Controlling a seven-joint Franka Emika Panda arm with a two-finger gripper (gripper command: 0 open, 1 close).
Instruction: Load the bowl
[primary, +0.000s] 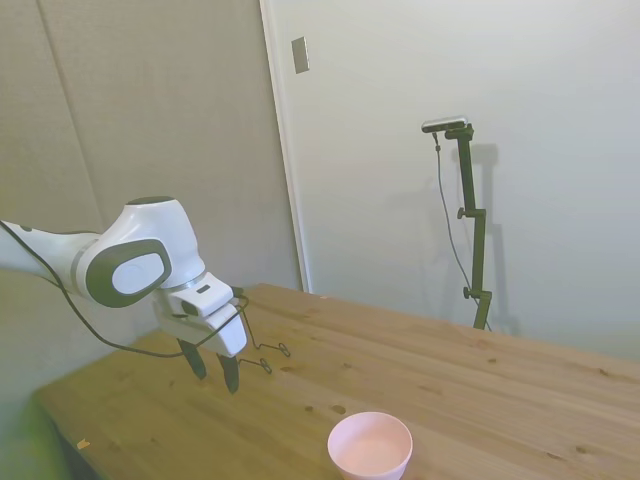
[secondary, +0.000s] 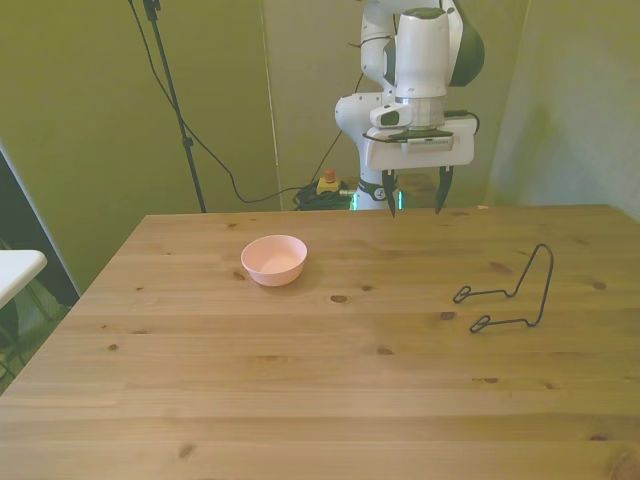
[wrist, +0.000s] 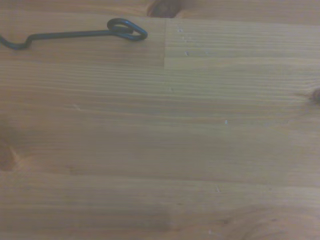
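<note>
I see the wooden table (secondary: 300, 400) carrying two things. My white arm (primary: 130, 265) hangs over its far edge, gripper (secondary: 415, 203) pointing down with the jaws apart and holding nothing. Relative to the gripper, the black wire stand (secondary: 520, 290) sits on the table nearer the camera, toward the front view's right; one looped foot of it shows in the wrist view. The pale pink bowl (secondary: 274, 259) rests upright, well apart from the gripper toward the front view's left, and looks empty.
</note>
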